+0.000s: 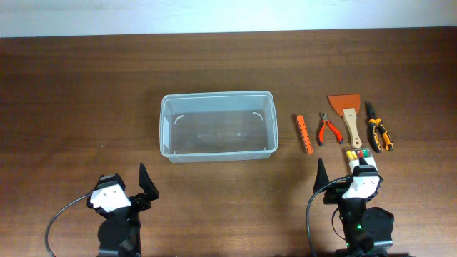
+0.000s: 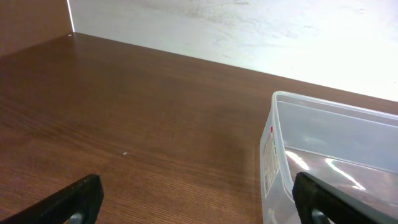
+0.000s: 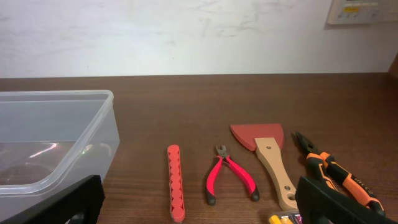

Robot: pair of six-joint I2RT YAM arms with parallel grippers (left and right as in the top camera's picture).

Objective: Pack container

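Note:
The container [image 1: 166, 125] is a large clear plastic tub, empty, at the table's middle; it also shows in the left wrist view [image 2: 278, 140] and the right wrist view [image 3: 93, 134]. To its right lie an orange-red strip [image 1: 305, 134], red-handled cutters [image 1: 328, 129], a wooden-handled scraper [image 1: 349, 118], orange-and-black pliers [image 1: 378, 131] and a small case of coloured bits [image 1: 357, 154]. My left gripper [image 1: 137, 187] is open and empty, near the front edge, left of the tub. My right gripper [image 1: 341, 177] is open and empty, just in front of the tools.
In the right wrist view the strip [image 3: 176, 182], cutters [image 3: 229, 175], scraper [image 3: 271, 158] and pliers [image 3: 329, 169] lie in a row ahead of my fingers. A white wall runs behind the table's far edge.

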